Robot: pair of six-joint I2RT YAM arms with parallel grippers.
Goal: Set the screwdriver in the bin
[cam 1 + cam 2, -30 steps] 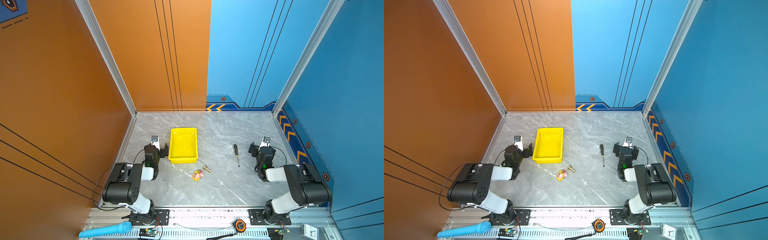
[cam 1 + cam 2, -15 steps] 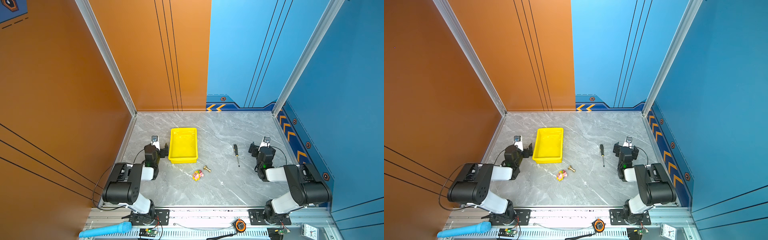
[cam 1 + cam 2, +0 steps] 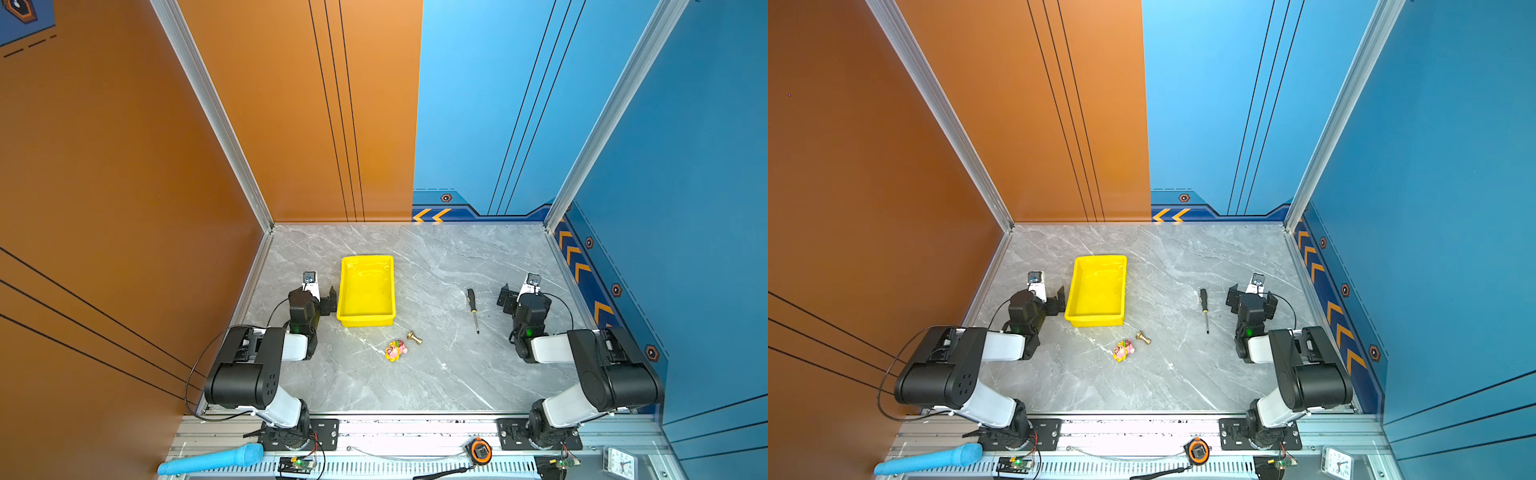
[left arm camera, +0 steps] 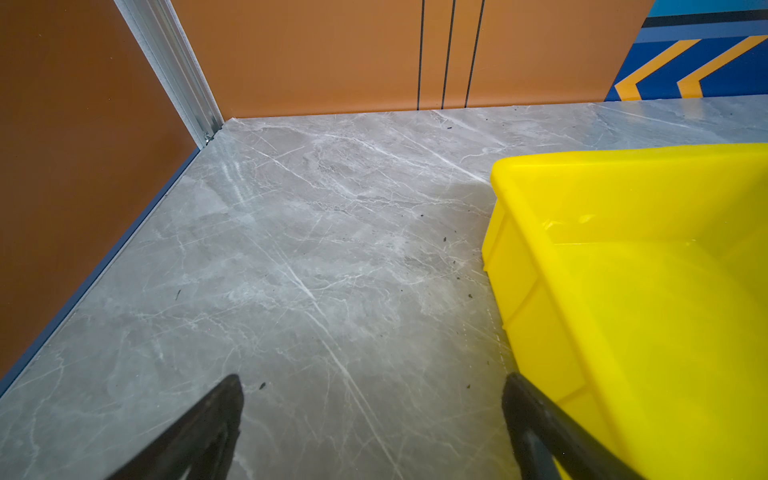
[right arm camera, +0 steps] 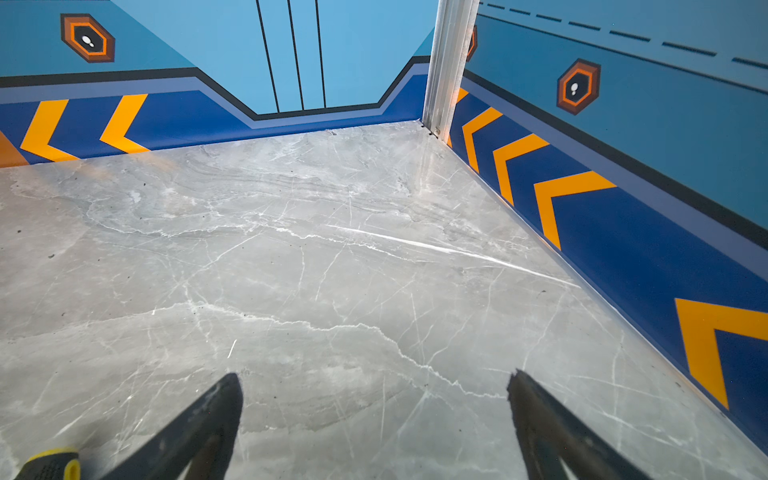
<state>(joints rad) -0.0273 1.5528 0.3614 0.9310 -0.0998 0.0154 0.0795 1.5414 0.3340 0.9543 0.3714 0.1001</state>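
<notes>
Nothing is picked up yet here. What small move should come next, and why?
Probably swing the right gripper sideways over the screwdriver handle. Its jaws stand open and empty, and the screwdriver lies flat on the table right beside it, while the bin sits farther off, by the left gripper.

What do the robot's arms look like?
The left arm and right arm are chunky black blocks joined by white tubes, each with a black cable and a green light. The left pincer and right pincer each have two dark pointed fingers.
</notes>
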